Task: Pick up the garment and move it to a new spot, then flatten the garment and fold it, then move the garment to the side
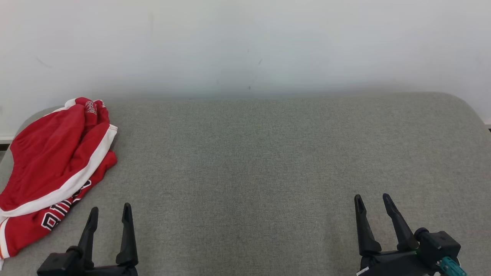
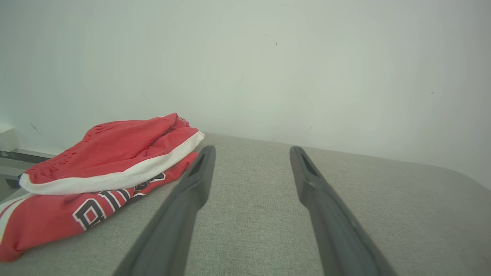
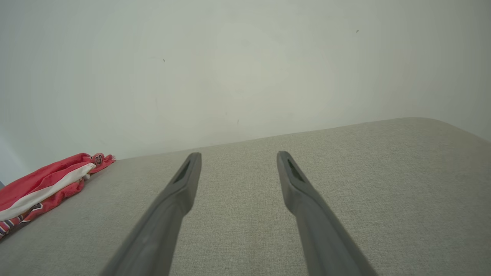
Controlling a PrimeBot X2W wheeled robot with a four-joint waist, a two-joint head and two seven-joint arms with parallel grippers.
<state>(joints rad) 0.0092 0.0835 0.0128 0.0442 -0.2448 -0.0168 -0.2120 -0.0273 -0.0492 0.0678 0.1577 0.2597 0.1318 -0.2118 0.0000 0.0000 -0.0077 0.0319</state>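
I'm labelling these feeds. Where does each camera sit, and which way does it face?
Head view: on the head, facing forward and down at the grey surface; left tool and right tool at the bottom.
Left wrist view: on the left wrist, facing the wall along its fingers.
Right wrist view: on the right wrist, likewise, past its own fingers.
Shared: all show the garment.

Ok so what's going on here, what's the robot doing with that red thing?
Nothing is being handled right now. A red garment with white trim lies loosely bunched at the left edge of the grey fabric surface. The robot's left pincer and right pincer both hover open and empty at the near side. The left one is closer to the garment but apart from it. The pick-up has not yet begun.
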